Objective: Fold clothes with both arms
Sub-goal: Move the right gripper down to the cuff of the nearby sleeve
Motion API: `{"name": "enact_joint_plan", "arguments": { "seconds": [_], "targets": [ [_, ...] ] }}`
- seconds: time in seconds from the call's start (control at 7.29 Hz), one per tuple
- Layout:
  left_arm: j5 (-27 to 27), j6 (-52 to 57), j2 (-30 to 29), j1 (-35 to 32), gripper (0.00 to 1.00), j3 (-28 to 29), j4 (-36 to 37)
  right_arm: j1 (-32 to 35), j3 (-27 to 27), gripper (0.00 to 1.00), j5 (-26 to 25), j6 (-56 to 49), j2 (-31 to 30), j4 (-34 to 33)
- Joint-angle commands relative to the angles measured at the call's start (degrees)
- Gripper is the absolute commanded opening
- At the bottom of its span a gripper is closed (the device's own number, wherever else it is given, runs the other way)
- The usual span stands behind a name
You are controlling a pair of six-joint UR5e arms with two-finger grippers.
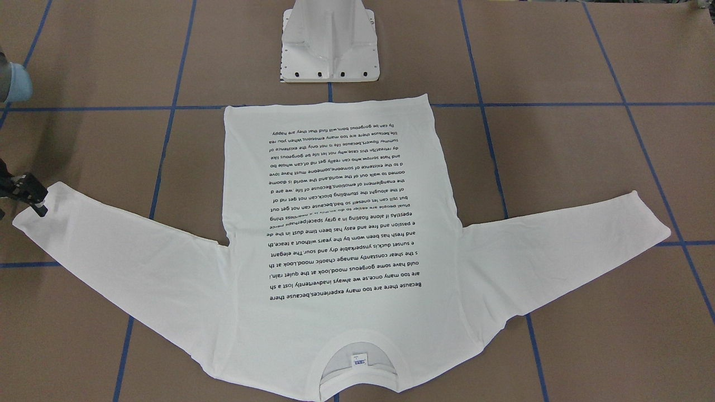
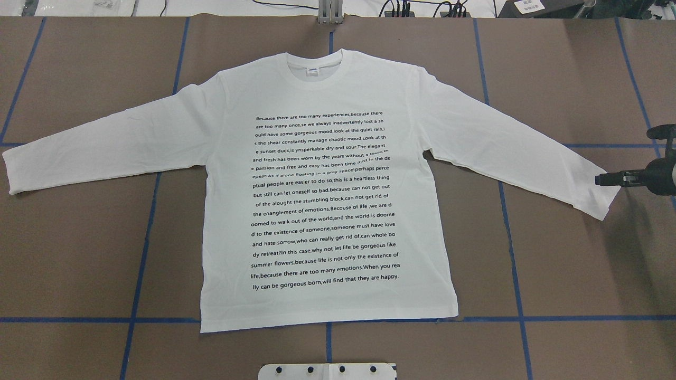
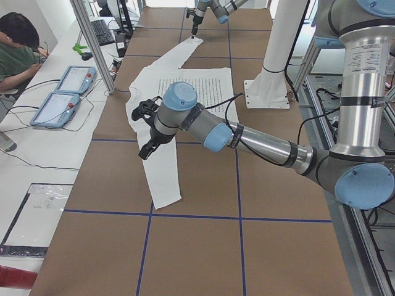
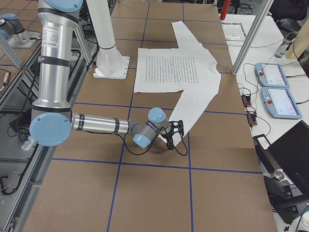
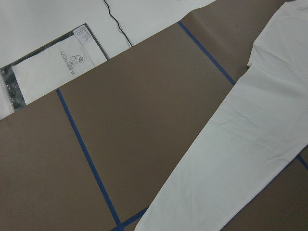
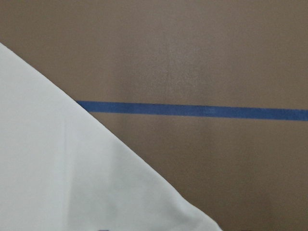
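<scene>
Left gripper point(image 3: 142, 129): 1, above near sleeve; claw state cannot tell.
Right gripper point(image 2: 603, 179): 1, at far cuff; claw state cannot tell.
T-shirt point(image 2: 327, 95): 1, flat on table point(image 2: 79, 264), text up, 2 sleeves spread.
Pedestal point(image 1: 329, 39): 1.

The overhead camera looks down from behind the pedestal point(image 2: 327, 371), at 6 o'clock there, the front-facing one opposite, both sharing the whole T-shirt point(image 2: 327, 184); wrist cameras sit close above its sleeves point(image 5: 240, 144).

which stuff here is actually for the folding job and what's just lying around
For the job: T-shirt, right pincer at one cuff, left pincer.
Just there: white pedestal, two pendants, bagged package on the side table.
</scene>
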Motion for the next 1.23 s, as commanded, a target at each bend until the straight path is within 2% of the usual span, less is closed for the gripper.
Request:
{"name": "enact_joint_plan", "arguments": {
  "seconds": [0.0, 0.41, 0.55, 0.69, 0.82, 0.96, 1.1],
  "targets": [
    [0.0, 0.0, 0.0, 0.0, 1.00, 0.0, 0.0, -0.5, -0.3, 0.92, 0.0, 0.0, -0.1, 0.0],
    [0.0, 0.1, 0.0, 0.0, 1.00, 0.0, 0.0, -0.6, -0.6, 0.82, 0.0, 0.0, 0.0, 0.0],
    [0.0, 0.1, 0.0, 0.0, 1.00, -0.2, 0.0, -0.6, -0.9, 0.74, 0.0, 0.0, 0.0, 0.0],
    [0.0, 0.2, 0.0, -0.1, 1.00, -0.2, 0.0, -0.6, -1.3, 0.61, 0.0, 0.0, 0.1, -0.1],
    [0.0, 0.2, 0.0, -0.1, 1.00, -0.3, 0.0, -0.8, -1.5, 0.55, 0.1, 0.0, 0.2, 0.0],
    [0.0, 0.2, 0.1, -0.1, 1.00, -0.3, 0.0, -0.8, -1.2, 0.30, 0.2, 0.0, 0.4, 0.0],
    [0.0, 0.2, 0.0, -0.1, 1.00, -0.4, 0.0, -0.7, -0.9, 0.00, 0.3, 0.0, 0.5, 0.0]
  ]
}}
